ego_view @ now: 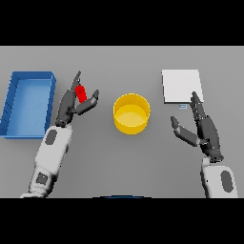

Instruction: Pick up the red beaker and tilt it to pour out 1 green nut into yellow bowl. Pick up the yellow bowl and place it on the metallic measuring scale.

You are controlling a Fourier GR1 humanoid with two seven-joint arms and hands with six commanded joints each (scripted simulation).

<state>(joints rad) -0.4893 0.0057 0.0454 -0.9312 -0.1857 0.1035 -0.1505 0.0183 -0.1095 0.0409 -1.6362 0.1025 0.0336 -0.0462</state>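
The left hand point(75, 102) is open around the red beaker point(81, 93), its long axis tilting up-left, left of the yellow bowl point(131, 113). The right hand point(202, 127) is resting open beside the scale point(181, 86).

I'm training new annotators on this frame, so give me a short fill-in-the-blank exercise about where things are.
1. The red beaker sits between the thumb and fingers of the ____ hand.
2. The yellow bowl stands on the ____, not on the scale.
3. The blue tray lies at the table's ____ side.
4. The right hand has its fingertips at the edge of the ____.

Missing words: left; table; left; scale
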